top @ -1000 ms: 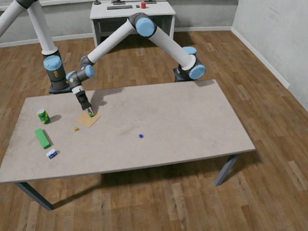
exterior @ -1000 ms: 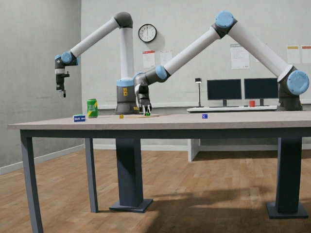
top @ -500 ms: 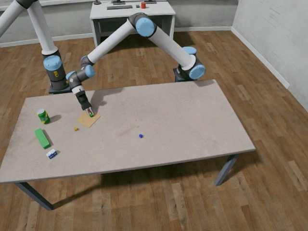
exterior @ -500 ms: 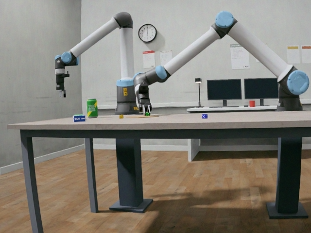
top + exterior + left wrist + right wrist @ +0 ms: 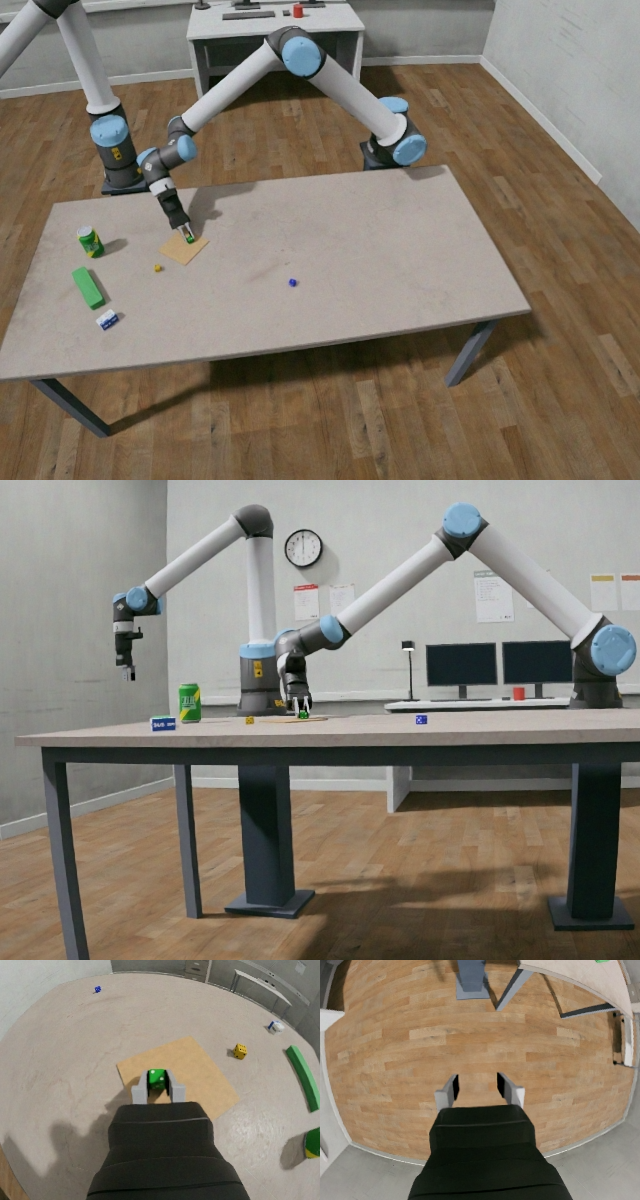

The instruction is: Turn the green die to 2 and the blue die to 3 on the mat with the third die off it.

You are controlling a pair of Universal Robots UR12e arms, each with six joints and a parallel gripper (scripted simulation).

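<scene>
- Table (image 5: 336, 217) (image 5: 361, 730) (image 5: 65, 1040) (image 5: 580, 971): stone-like, matte and faintly blotched; clock directions below read from the mat in the top view.
- Right jaws (image 5: 128, 674): released and spread, well away from the dice, probably parked to leave working room.
- Left jaws (image 5: 187, 235) (image 5: 301, 707): grasping the green die, pads against opposite sides, likely to steady a turn or placement.
- Mat (image 5: 180, 254) (image 5: 279, 720) (image 5: 192, 1070): thin, tan, square.
- Green block (image 5: 88, 288) (image 5: 164, 717) (image 5: 303, 1079) (image 5: 602, 961): long, smooth, at eight.
- Can (image 5: 90, 242) (image 5: 189, 703) (image 5: 314, 1144): glossy cylinder, upright at nine.
- Small box (image 5: 107, 319) (image 5: 163, 724) (image 5: 275, 1027): blue and white, between seven and eight.
- Green die (image 5: 190, 239) (image 5: 303, 714) (image 5: 157, 1079): at one, over the mat; contact underneath unclear.
- Blue die (image 5: 292, 282) (image 5: 421, 719) (image 5: 97, 989): hard-edged cube, near four, off the mat, awaiting turning and transfer.
- Yellow die (image 5: 157, 268) (image 5: 249, 720) (image 5: 240, 1051): pipped cube at eight, suitably off the mat.
</scene>
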